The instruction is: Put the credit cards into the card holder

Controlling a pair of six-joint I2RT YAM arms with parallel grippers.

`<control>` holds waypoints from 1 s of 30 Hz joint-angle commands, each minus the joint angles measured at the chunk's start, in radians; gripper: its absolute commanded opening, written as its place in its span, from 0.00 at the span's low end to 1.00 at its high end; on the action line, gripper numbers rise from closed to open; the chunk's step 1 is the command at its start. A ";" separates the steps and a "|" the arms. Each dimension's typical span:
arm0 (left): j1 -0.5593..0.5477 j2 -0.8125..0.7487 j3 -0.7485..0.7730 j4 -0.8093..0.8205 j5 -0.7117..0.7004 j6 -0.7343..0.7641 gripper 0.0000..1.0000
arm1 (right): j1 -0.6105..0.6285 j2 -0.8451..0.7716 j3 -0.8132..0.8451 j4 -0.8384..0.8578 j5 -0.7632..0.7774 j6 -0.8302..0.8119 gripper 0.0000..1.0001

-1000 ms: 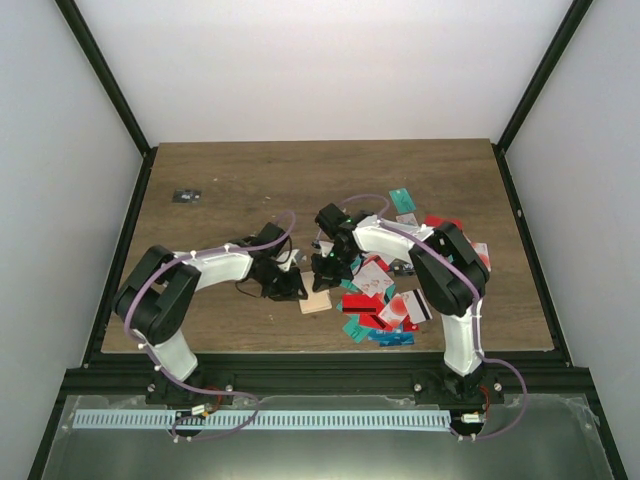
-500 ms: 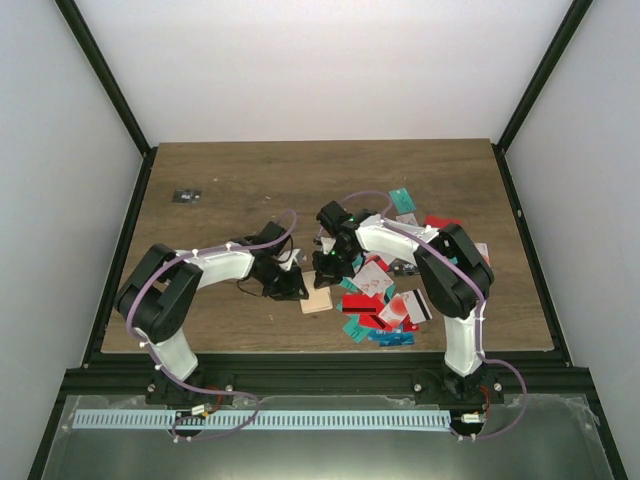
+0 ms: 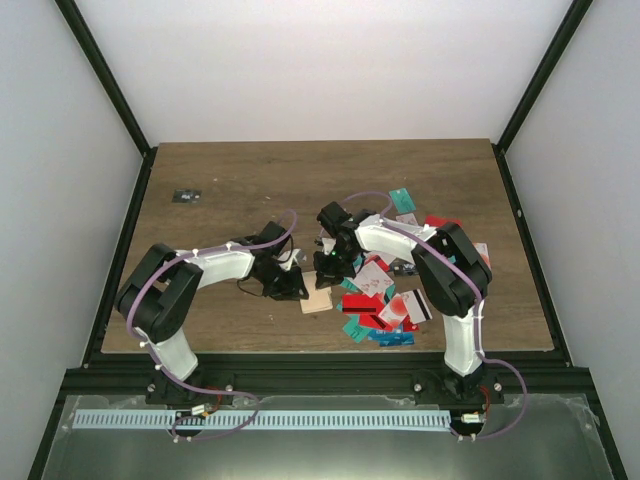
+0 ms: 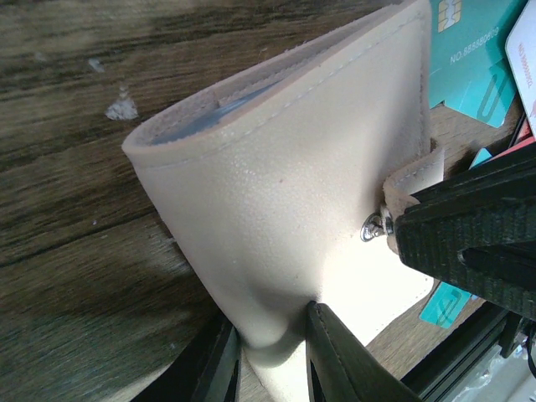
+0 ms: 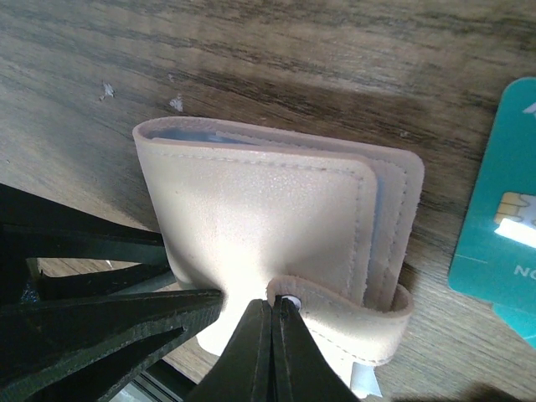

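The beige card holder (image 4: 285,193) stands folded on the wood table, and it also shows in the top view (image 3: 316,300). My left gripper (image 4: 272,356) is part open on its lower edge, one finger on each side. My right gripper (image 5: 274,322) is shut, its tips pinching the end of the holder's snap tab (image 5: 343,306). A pale blue card edge shows inside the holder's top (image 5: 201,134). The credit cards (image 3: 385,300) lie in a loose pile to the right of the holder. A teal card (image 5: 498,226) lies just right of it.
A small dark flat object (image 3: 186,196) lies at the far left of the table. More cards (image 3: 402,200) are scattered toward the back right. The left gripper's black fingers (image 5: 100,310) crowd the right wrist view at lower left.
My right gripper has shifted slightly at the holder's tab. The left gripper and the holder have stayed in place.
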 commanded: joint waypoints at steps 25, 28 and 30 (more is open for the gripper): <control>-0.022 0.068 0.002 -0.053 -0.069 -0.004 0.22 | 0.014 0.023 -0.030 0.007 -0.086 -0.042 0.01; -0.023 0.065 0.003 -0.047 -0.062 -0.003 0.22 | 0.015 0.040 -0.024 0.009 -0.078 -0.037 0.01; -0.024 0.064 0.003 -0.045 -0.060 -0.002 0.22 | 0.015 0.055 -0.014 0.005 -0.066 -0.035 0.01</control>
